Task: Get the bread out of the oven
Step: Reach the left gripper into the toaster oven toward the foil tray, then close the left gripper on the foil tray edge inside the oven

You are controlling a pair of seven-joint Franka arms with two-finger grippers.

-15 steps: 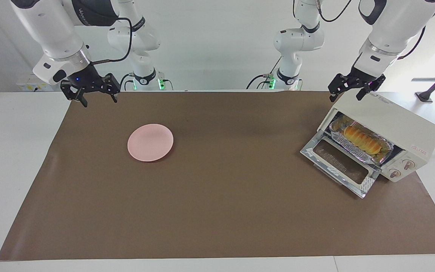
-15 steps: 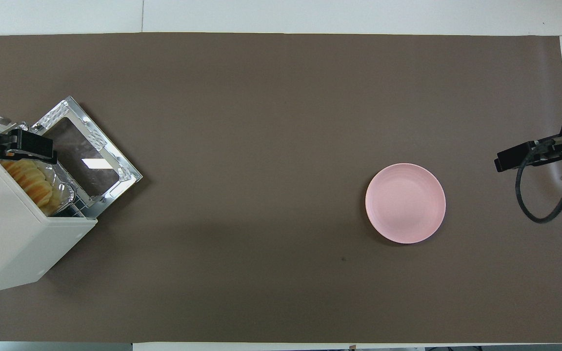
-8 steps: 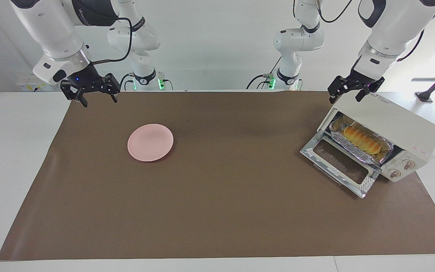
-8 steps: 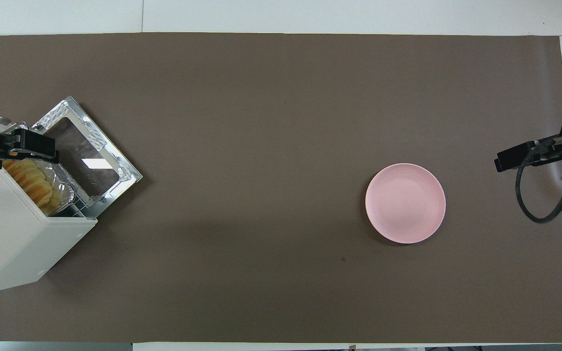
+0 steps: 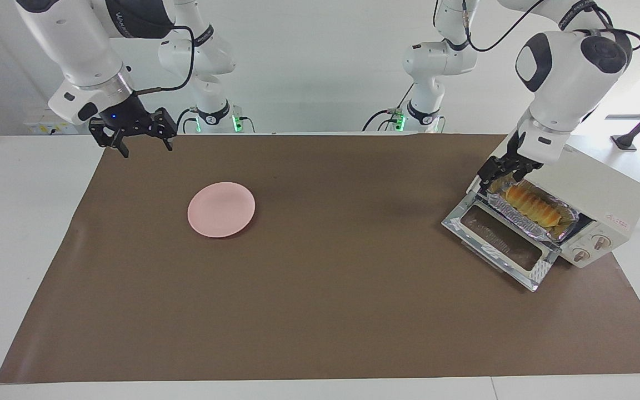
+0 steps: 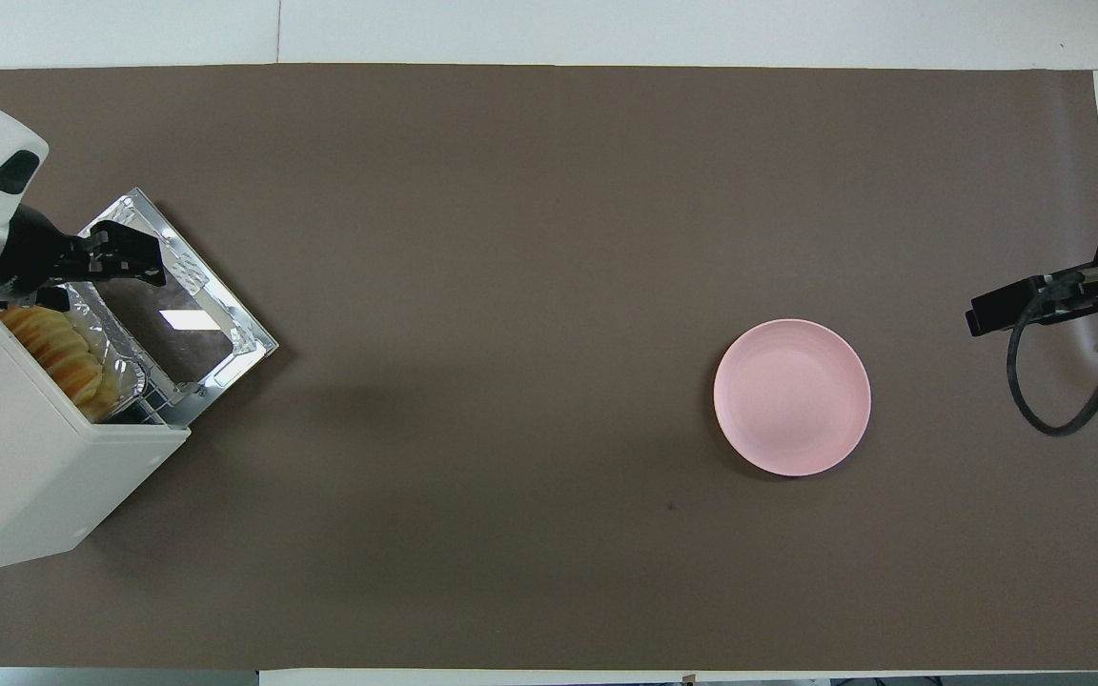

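Two grippers are standing spread: left gripper [image 5: 496, 173] is hanging at the oven [image 5: 592, 191] mouth, at ten o'clock of the bread [image 5: 534, 204]; right gripper [image 5: 133, 135] is waiting over the mat's [image 5: 320, 311] side.

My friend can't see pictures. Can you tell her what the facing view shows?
A robot's left claw, open, hangs at the mouth of a cream toaster oven whose door lies open, with a golden bread on a foil tray inside. The right claw waits, open, over the brown mat's side, and a pink plate sits empty.

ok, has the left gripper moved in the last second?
Yes. The left gripper dropped from over the cream-white toaster oven's top to its open mouth.
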